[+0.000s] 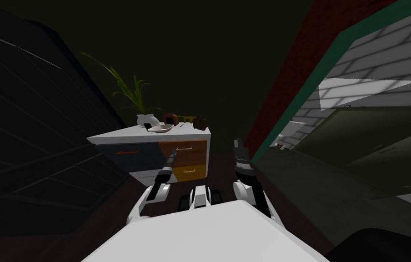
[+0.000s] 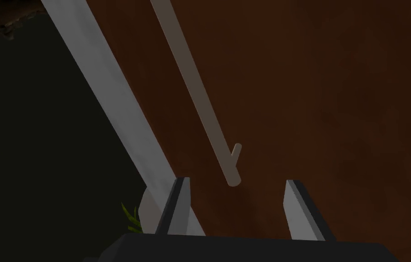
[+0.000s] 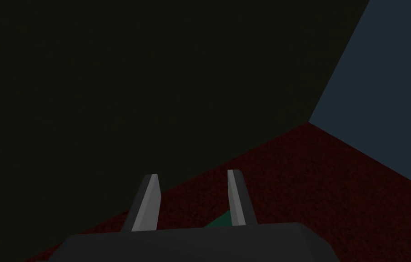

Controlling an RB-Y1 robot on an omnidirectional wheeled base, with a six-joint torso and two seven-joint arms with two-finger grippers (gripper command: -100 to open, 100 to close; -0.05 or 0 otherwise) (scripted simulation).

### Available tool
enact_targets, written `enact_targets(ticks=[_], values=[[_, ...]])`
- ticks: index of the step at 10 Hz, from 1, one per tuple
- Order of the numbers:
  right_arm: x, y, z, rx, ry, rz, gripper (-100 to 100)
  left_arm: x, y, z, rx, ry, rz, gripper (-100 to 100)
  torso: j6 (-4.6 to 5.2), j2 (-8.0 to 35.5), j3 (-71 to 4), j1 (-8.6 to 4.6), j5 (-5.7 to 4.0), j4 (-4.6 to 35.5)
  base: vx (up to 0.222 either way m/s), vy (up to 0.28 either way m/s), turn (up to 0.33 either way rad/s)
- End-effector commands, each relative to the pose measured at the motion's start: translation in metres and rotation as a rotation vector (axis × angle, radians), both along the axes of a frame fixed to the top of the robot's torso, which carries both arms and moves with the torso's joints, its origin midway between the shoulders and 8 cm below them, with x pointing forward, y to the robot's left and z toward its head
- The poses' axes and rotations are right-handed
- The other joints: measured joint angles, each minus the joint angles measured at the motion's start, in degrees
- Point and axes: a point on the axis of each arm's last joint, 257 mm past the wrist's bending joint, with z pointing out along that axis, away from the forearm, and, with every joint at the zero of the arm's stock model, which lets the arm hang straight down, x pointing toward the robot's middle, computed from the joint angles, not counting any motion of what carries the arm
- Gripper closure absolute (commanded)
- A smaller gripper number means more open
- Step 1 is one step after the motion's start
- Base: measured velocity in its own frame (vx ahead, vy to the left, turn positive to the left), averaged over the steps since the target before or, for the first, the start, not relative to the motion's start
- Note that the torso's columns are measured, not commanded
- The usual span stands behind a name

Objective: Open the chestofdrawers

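My left gripper (image 2: 236,182) has its fingers (image 2: 178,214) spread open at the end of the pale handle (image 2: 191,77); I'd clasp this rigid bar nearer its middle so the brown drawer (image 2: 336,113) slides straight.

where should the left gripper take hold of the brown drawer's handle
Grip the thin pale bar handle across its width, coming straight at the brown drawer front. It stands off the front on a short post, so fingers can pass either side. The open left gripper faces only the bar's end; nearer its middle is probably steadier.
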Motion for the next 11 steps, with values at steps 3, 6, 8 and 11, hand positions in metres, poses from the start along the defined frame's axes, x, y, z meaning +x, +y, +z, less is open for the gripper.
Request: enact_targets(ticks=[3,6,8,11], values=[[0.000,0.000,0.000,0.000,0.000,0.000,0,-0.004,-0.002,0.007,0.000,-0.004,-0.007,100,0.01,0.1,0.1,0.00,-0.01,0.0,-0.158,-0.002,0.014],[0.000,0.000,0.000,0.000,0.000,0.000,0,0.001,0.000,0.005,-0.004,0.012,-0.003,-100,0.01,-0.6,-0.3,-0.02,-0.01,-0.1,-0.063,-0.009,-0.003],[0.000,0.000,0.000,0.000,0.000,0.000,0,0.005,0.002,0.003,-0.010,0.024,0.001,-100,0.01,-0.9,-0.6,-0.03,0.00,-0.3,0.153,-0.012,-0.020],[0.000,0.000,0.000,0.000,0.000,0.000,0,0.008,0.003,0.009,-0.013,0.028,0.006,-100,0.00,0.1,0.0,0.02,0.01,0.0,0.111,0.010,-0.016]])
